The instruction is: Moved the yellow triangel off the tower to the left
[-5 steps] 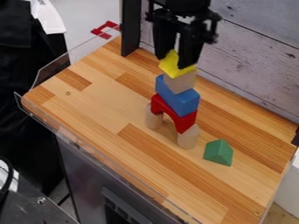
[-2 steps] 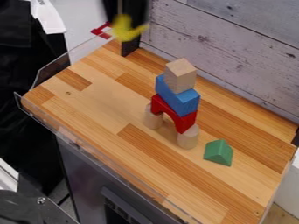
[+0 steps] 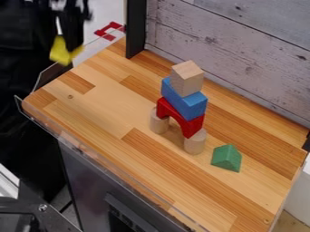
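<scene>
At the upper left, past the board's back left edge, my gripper (image 3: 65, 38) is shut on the yellow triangle (image 3: 61, 51), which hangs from its fingertips. The tower stands upright near the middle of the board: a plain wooden cube (image 3: 186, 79) on top, a blue block (image 3: 185, 102) under it, then a red arch (image 3: 180, 118) resting on two plain cylinders. The gripper and triangle are well to the left of the tower and higher in the view.
A green triangular block (image 3: 227, 158) lies to the right of the tower on the wooden board (image 3: 109, 118). A clear plastic rim runs along the board's left side. A black post (image 3: 135, 27) and a plank wall stand behind.
My gripper has gone from above the tower to the upper left, taking the yellow triangle with it. The wooden cube is now the bare top of the tower, which still stands.
</scene>
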Robot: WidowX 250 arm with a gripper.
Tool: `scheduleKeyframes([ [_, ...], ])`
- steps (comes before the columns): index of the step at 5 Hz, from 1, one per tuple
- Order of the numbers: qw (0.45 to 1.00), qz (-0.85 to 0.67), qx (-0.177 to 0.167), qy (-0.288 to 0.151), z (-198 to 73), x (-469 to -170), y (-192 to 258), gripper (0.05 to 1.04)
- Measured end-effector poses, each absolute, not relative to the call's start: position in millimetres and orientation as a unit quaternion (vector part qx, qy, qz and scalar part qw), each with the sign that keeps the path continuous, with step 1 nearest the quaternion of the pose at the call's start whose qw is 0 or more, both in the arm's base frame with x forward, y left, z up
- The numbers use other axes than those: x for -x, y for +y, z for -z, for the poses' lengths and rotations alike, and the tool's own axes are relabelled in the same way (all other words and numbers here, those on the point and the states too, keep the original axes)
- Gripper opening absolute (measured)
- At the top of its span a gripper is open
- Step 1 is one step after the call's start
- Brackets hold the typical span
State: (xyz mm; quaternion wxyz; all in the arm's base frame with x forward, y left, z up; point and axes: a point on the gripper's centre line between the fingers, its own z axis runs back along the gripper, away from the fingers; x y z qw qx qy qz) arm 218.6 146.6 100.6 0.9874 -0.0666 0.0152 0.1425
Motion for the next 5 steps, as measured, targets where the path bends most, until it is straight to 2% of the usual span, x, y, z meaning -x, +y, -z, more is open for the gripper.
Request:
scheduleKeyframes([
  [1,0.986,-0.147,0.075,0.029,-65.5,-216.0,154.6,0.530],
  [3,0.991,-0.104,0.072,0.051,-26.0,-225.5,145.3,0.530],
  [5,0.993,-0.065,0.072,0.064,-13.3,-239.7,119.3,0.530],
])
